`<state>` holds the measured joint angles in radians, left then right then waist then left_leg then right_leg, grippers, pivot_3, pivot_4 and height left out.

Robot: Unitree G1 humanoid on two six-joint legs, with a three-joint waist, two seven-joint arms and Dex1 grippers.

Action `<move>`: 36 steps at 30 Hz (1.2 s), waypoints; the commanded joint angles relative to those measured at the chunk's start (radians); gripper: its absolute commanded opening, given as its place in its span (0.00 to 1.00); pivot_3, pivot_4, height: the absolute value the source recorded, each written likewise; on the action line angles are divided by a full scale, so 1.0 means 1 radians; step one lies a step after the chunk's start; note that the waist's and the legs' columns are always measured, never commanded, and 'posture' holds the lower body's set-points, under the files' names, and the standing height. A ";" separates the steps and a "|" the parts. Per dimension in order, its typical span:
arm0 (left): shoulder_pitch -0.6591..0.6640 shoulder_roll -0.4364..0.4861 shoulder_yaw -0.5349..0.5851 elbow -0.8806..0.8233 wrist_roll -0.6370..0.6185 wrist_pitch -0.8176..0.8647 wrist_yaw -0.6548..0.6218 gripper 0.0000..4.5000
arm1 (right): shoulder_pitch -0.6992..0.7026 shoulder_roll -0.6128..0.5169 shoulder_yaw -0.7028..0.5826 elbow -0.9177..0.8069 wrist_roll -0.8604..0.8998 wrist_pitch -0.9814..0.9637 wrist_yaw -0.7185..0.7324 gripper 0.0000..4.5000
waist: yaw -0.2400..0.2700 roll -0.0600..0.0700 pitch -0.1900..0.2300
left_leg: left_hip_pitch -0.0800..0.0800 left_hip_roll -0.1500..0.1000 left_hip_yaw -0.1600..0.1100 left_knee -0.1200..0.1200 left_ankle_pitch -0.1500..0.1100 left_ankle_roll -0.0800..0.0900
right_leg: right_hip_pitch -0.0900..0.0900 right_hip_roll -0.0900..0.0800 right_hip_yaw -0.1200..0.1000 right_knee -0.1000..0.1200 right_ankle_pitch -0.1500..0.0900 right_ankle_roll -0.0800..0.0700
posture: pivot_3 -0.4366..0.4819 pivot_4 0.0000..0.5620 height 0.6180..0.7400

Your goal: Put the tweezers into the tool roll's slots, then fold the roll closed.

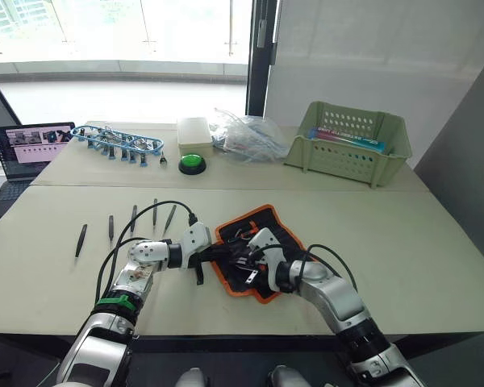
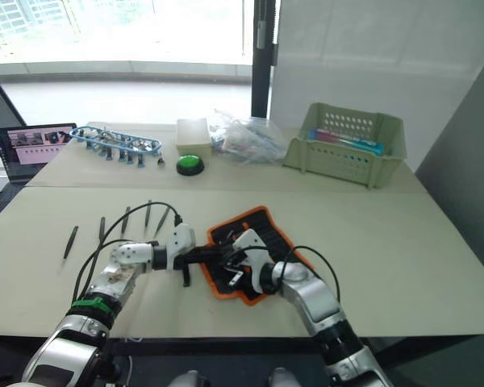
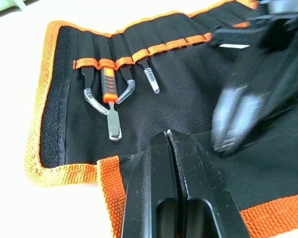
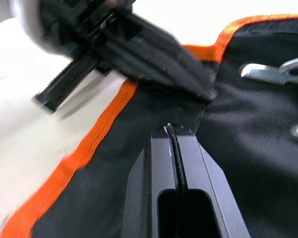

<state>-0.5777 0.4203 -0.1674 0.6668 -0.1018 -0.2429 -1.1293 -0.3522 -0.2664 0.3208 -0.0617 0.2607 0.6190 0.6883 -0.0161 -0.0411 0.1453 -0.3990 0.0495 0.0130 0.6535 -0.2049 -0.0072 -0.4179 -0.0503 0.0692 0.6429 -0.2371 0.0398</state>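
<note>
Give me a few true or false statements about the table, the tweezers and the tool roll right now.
1. Five tweezers lie loose on the table. True.
2. The tool roll is folded closed. False: it lies open.
3. The left end effector is shut on the roll's fabric. True.
4. The green basket sits on the robot's left. False: it is on the right.
5. The roll's slots are all empty. False: some hold tools.

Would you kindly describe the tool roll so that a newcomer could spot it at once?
On the near table, just before the two grippers, lies the tool roll: a flat black fabric pouch, spread open. Its bright orange edging sets it apart from the slim black tweezers lying to its left.
</note>
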 commanded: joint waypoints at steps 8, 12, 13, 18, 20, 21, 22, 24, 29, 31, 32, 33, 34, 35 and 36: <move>0.039 0.025 -0.027 0.041 0.047 -0.013 0.006 0.01 | 0.192 -0.134 -0.004 -0.279 0.076 0.204 0.008 0.00 | -0.002 0.000 -0.002 | 0.000 0.000 0.000 -0.002 0.000 0.000 | 0.000 0.000 0.000 -0.001 -0.001 -0.002 | 0.48 0.27 0.98; 0.036 0.032 -0.031 0.049 0.058 -0.043 0.011 0.01 | 0.181 -0.126 0.004 -0.280 0.067 0.192 -0.013 0.00 | -0.003 0.001 -0.002 | 0.001 0.000 0.000 -0.002 0.000 0.000 | -0.001 0.001 0.000 -0.001 -0.001 -0.002 | 0.48 0.27 0.98; 0.036 0.034 -0.027 0.052 0.055 -0.054 0.011 0.01 | 0.173 -0.119 -0.002 -0.278 0.066 0.177 -0.019 0.00 | -0.004 0.001 -0.002 | 0.001 0.000 0.000 -0.002 0.000 0.000 | -0.001 0.001 0.000 -0.001 -0.002 -0.002 | 0.48 0.27 0.98; 0.060 0.038 0.069 -0.057 -0.098 0.014 -0.043 0.01 | 0.144 -0.086 -0.092 -0.349 0.127 0.059 0.006 0.00 | -0.010 0.001 -0.001 | -0.002 0.001 -0.001 -0.002 0.000 0.000 | -0.004 0.003 0.001 -0.001 -0.001 -0.002 | 0.48 0.27 0.98; 0.088 0.055 0.120 -0.152 -0.180 0.089 -0.063 0.01 | 0.145 -0.078 -0.146 -0.387 0.162 0.050 -0.002 0.00 | -0.015 0.001 0.000 | -0.004 0.002 -0.002 -0.002 0.000 0.000 | -0.006 0.004 0.001 -0.001 0.000 -0.001 | 0.48 0.27 0.98; 0.106 0.066 0.145 -0.200 -0.214 0.131 -0.065 0.01 | 0.151 -0.080 -0.172 -0.403 0.179 0.048 -0.006 0.00 | -0.018 0.001 0.001 | -0.006 0.002 -0.002 -0.002 0.000 0.000 | -0.008 0.004 0.001 -0.001 0.000 -0.001 | 0.48 0.27 0.98; 0.128 0.081 0.172 -0.250 -0.251 0.174 -0.065 0.01 | 0.160 -0.085 -0.199 -0.422 0.196 0.048 -0.008 0.00 | -0.020 0.000 0.001 | -0.007 0.003 -0.003 -0.003 0.000 0.000 | -0.008 0.005 0.001 -0.001 0.000 -0.001 | 0.48 0.27 0.98; 0.175 0.117 0.231 -0.334 -0.314 0.251 -0.057 0.01 | 0.180 -0.094 -0.267 -0.452 0.233 0.044 -0.015 0.00 | -0.022 0.000 0.002 | -0.008 0.003 -0.005 -0.004 0.000 0.000 | -0.008 0.005 0.000 -0.002 0.000 -0.002 | 0.48 0.27 0.98; 0.363 0.256 0.450 -0.424 -0.362 0.305 0.033 0.00 | 0.301 -0.172 -0.528 -0.437 0.266 -0.050 -0.004 0.12 | -0.025 0.001 0.003 | -0.006 0.002 -0.006 -0.010 0.000 0.000 | -0.008 0.004 0.000 -0.006 -0.001 -0.002 | 0.48 0.27 0.98; 0.454 0.319 0.581 -0.393 -0.374 0.301 0.072 0.12 | 0.373 -0.205 -0.653 -0.342 0.264 -0.154 0.033 0.25 | -0.026 0.000 0.003 | -0.006 0.003 -0.005 -0.012 0.000 0.000 | -0.007 0.004 -0.001 -0.010 -0.001 -0.002 | 0.48 0.27 0.98; 0.491 0.341 0.630 -0.382 -0.381 0.304 0.083 0.18 | 0.396 -0.213 -0.702 -0.298 0.266 -0.198 0.044 0.35 | -0.026 0.000 0.004 | -0.006 0.003 -0.005 -0.012 0.000 0.000 | -0.007 0.004 -0.001 -0.011 -0.001 -0.003 | 0.48 0.27 0.98; 0.530 0.362 0.680 -0.360 -0.383 0.297 0.095 0.25 | 0.423 -0.229 -0.741 -0.247 0.253 -0.245 0.057 0.42 | -0.026 0.000 0.004 | -0.006 0.004 -0.005 -0.013 0.000 0.000 | -0.007 0.004 -0.001 -0.012 -0.001 -0.003 | 0.48 0.27 0.98; 0.572 0.378 0.716 -0.355 -0.382 0.293 0.099 0.32 | 0.446 -0.243 -0.768 -0.203 0.239 -0.285 0.068 0.48 | -0.026 0.000 0.004 | -0.006 0.004 -0.005 -0.013 0.000 0.000 | -0.007 0.003 -0.001 -0.012 -0.001 -0.003 | 0.48 0.27 0.98; 0.626 0.395 0.757 -0.320 -0.371 0.268 0.099 0.39 | 0.471 -0.253 -0.803 -0.154 0.232 -0.323 0.076 0.56 | -0.026 0.000 0.005 | -0.006 0.003 -0.004 -0.013 0.000 0.000 | -0.007 0.003 -0.001 -0.013 -0.002 -0.004 | 0.48 0.27 0.98; 0.667 0.408 0.788 -0.290 -0.364 0.250 0.098 0.47 | 0.491 -0.260 -0.828 -0.113 0.226 -0.357 0.083 0.64 | -0.026 0.001 0.005 | -0.006 0.003 -0.003 -0.013 0.000 -0.001 | -0.007 0.002 -0.001 -0.013 -0.005 -0.009 | 0.48 0.27 0.98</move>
<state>0.0544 0.8128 0.5583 0.3497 -0.4673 0.0451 -1.0340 0.1237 -0.5131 -0.4476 -0.2134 0.4907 0.3445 0.7508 -0.0416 -0.0403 0.1502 -0.4037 0.0525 0.0110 0.6398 -0.2054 -0.0077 -0.4248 -0.0497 0.0680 0.6301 -0.2425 0.0299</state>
